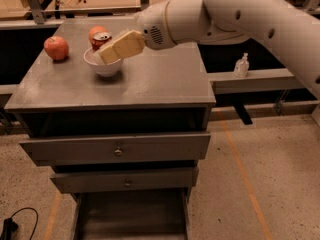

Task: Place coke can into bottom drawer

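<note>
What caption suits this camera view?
Robot hand at the coke can in a white bowl; bottom drawer open below.

We look down from in front of the cabinet (150, 81), seemingly quite near, bottom drawer (131, 218) at six o'clock; the gripper (106, 56) sits around eleven o'clock.

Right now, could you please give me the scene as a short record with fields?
coke can: upright in the white bowl on the cabinet top
gripper: beside the can, over the bowl
bottom drawer: pulled open
apple: left of the bowl
orange: behind the can
</note>
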